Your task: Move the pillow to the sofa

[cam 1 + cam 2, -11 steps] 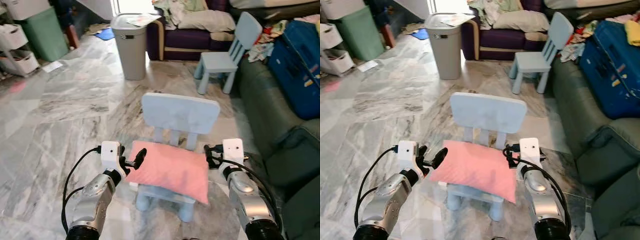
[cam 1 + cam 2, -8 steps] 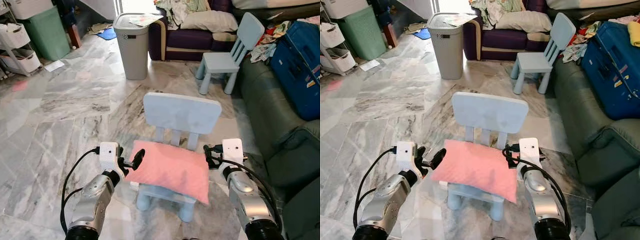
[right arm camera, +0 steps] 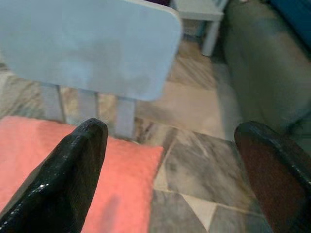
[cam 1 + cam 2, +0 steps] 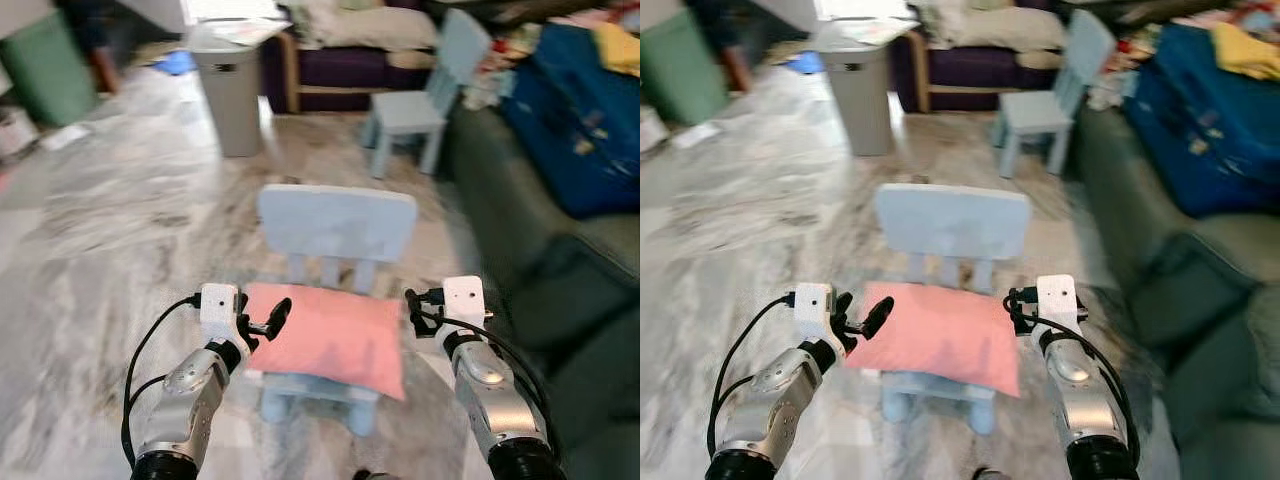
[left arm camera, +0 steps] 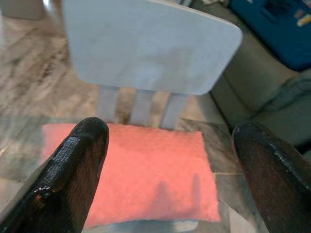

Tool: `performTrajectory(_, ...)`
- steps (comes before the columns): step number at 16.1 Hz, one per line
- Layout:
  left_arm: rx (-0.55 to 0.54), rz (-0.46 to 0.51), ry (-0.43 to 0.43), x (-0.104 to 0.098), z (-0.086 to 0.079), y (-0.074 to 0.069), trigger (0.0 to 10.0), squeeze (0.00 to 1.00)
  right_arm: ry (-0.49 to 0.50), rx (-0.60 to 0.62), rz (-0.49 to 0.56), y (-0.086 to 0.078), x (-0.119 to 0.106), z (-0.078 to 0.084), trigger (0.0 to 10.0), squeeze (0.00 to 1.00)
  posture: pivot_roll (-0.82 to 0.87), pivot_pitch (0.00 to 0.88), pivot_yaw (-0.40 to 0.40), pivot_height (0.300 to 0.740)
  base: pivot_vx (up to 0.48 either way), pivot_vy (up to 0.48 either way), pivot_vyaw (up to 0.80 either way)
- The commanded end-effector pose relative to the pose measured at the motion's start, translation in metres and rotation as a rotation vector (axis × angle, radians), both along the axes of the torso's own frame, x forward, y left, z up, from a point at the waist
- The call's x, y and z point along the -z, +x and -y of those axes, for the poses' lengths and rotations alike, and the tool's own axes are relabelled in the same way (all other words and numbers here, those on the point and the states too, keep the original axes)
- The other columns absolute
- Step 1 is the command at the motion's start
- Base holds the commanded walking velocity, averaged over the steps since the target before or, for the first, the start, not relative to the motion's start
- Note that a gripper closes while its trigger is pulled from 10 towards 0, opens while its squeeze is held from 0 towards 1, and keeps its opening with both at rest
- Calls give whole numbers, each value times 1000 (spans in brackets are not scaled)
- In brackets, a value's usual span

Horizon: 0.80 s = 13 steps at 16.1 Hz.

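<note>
A green sofa (image 4: pixel 520 230) was seen stretching away on the right, beyond the right gripper (image 4: pixel 413 305), with a blue suitcase (image 4: pixel 575 110) lying on it. A marbled floor (image 4: pixel 120 200) was spread ahead of and to the left of both grippers. A purple couch (image 4: pixel 340 65) piled with bedding stood far ahead, and a grey bin (image 4: pixel 228 85) was set well ahead of the left gripper (image 4: pixel 268 318). A second small chair (image 4: pixel 420 85) was placed far ahead, near the purple couch.

Directly between and ahead of the two grippers, a pale blue chair (image 4: pixel 335 225) was seen with its back facing away. The pink pillow (image 4: pixel 330 335) was lying on that chair's seat, its corners hanging past the seat edges, well apart from the sofa.

The left gripper was held just at the pillow's left edge, its fingers (image 5: pixel 73 170) spread wide with nothing clasped between them. The right gripper was held just beside the pillow's right corner, its fingers (image 3: pixel 63 179) likewise parted and empty. Whether either was touching the pillow could not be told. The eye views were blurred.
</note>
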<state>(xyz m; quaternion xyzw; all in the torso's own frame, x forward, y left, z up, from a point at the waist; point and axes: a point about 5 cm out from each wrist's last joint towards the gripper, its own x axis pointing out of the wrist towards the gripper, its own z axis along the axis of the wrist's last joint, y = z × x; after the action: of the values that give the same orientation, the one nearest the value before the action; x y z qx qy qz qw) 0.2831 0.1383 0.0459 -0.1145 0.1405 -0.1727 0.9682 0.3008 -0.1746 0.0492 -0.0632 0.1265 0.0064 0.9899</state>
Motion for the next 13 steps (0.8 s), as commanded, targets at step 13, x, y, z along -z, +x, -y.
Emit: performTrajectory(13, -12, 10, 54, 1, -6, 1, 10000, 0, 13, 3, -18, 0, 4, -1, 10000, 0, -5, 96, 33, 740, 0, 0, -605)
